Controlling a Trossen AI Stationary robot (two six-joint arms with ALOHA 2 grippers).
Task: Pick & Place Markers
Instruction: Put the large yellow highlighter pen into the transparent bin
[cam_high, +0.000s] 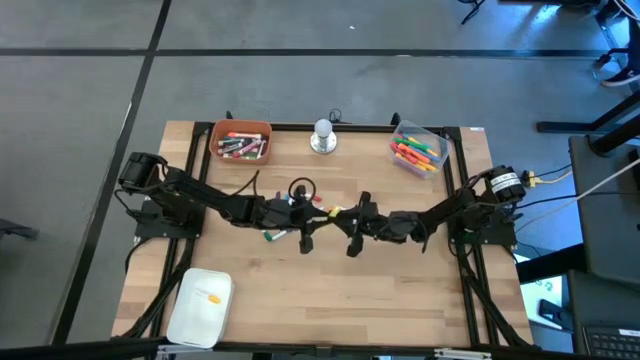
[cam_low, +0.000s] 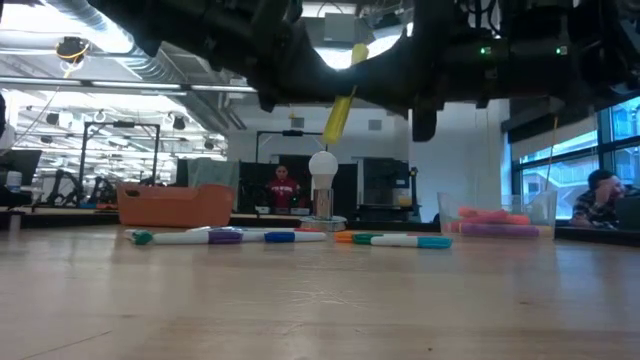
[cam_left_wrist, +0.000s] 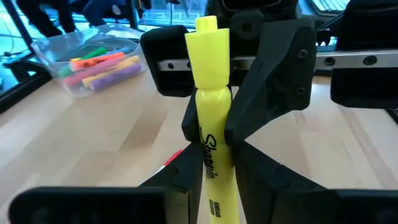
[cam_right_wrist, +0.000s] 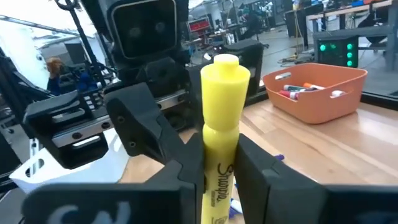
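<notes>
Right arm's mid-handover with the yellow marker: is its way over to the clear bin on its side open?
Probably yes. The clear bin sits uncovered on the right arm's side, with bare table between. But both the left gripper and the right gripper clamp the yellow marker; the left must release.

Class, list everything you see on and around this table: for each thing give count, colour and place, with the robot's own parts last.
yellow marker: one, mid-table, raised, gripped by both claws
loose markers: several, mixed colours, table centre
orange bin: one, far left, holds markers
clear bin: one, far right, holds markers
silver knob: one, far middle
white tray: one, near left
left claw: shut on marker
right claw: shut on marker
</notes>
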